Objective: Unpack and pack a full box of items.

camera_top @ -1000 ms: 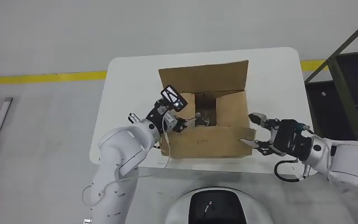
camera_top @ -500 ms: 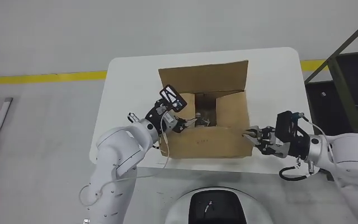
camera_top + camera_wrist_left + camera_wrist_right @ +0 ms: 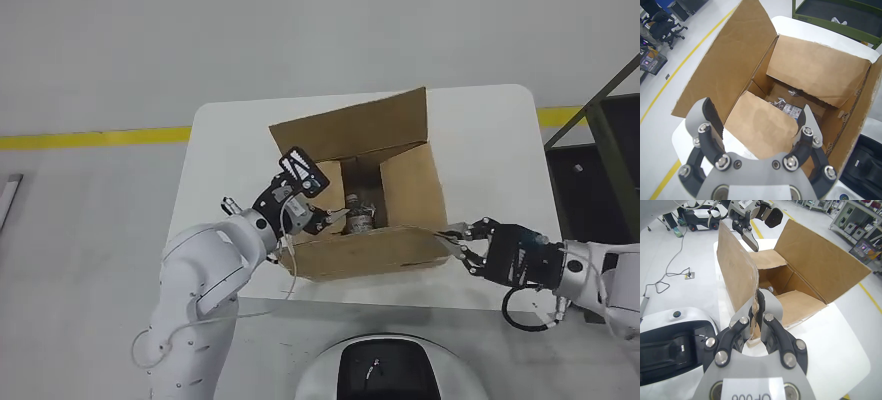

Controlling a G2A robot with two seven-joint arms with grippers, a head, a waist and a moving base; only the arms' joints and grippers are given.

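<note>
The right gripper [image 3: 756,303] was pinched tight on the torn corner of the near flap [image 3: 736,275]. The left gripper [image 3: 756,108] stood spread wide astride the short end flap [image 3: 761,121], holding nothing. The box [image 3: 365,258] sat on the table [image 3: 480,120]. The ragged cardboard might tear or slip free, or a pull might drag the box. The flaps hid most of the contents; one printed packet [image 3: 792,111] peeped out, hard to identify.
</note>
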